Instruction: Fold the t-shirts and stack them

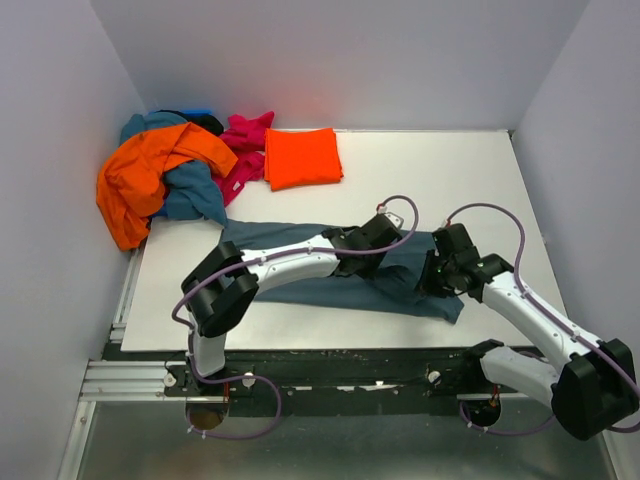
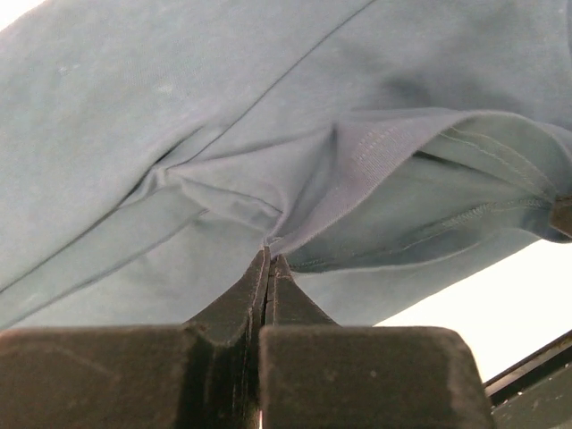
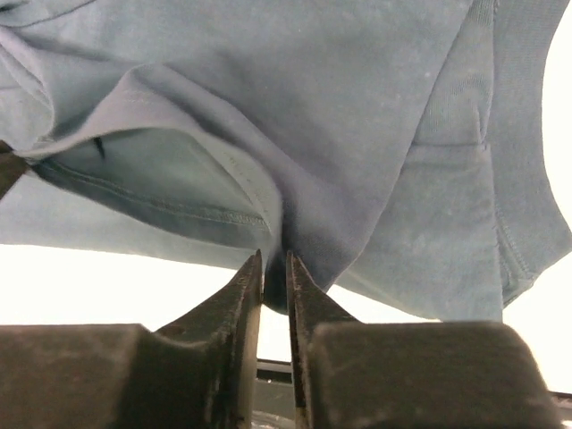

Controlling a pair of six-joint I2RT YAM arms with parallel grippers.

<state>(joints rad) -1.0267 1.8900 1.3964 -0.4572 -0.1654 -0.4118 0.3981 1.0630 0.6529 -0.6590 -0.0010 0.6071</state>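
Left wrist view, blue-grey t-shirt point(image 2: 223, 107) pinched in left end effector point(image 2: 269, 264)

One slate t-shirt point(image 1: 340, 293), one folded orange-red t-shirt point(image 1: 300, 157), heap of four: orange point(image 1: 150, 175), teal point(image 1: 197, 192), pink point(image 1: 243, 150), blue point(image 1: 200, 112). Two arms point(image 1: 290, 265) point(image 1: 540, 320).

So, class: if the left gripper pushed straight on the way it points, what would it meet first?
The blue-grey t-shirt: the left gripper pinches a fold in its shut jaws, more cloth probably right behind.

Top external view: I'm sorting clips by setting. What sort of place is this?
Probably a lab test cell, not a home: a white table boxed in by plain grey walls, with an aluminium rail at its near edge.
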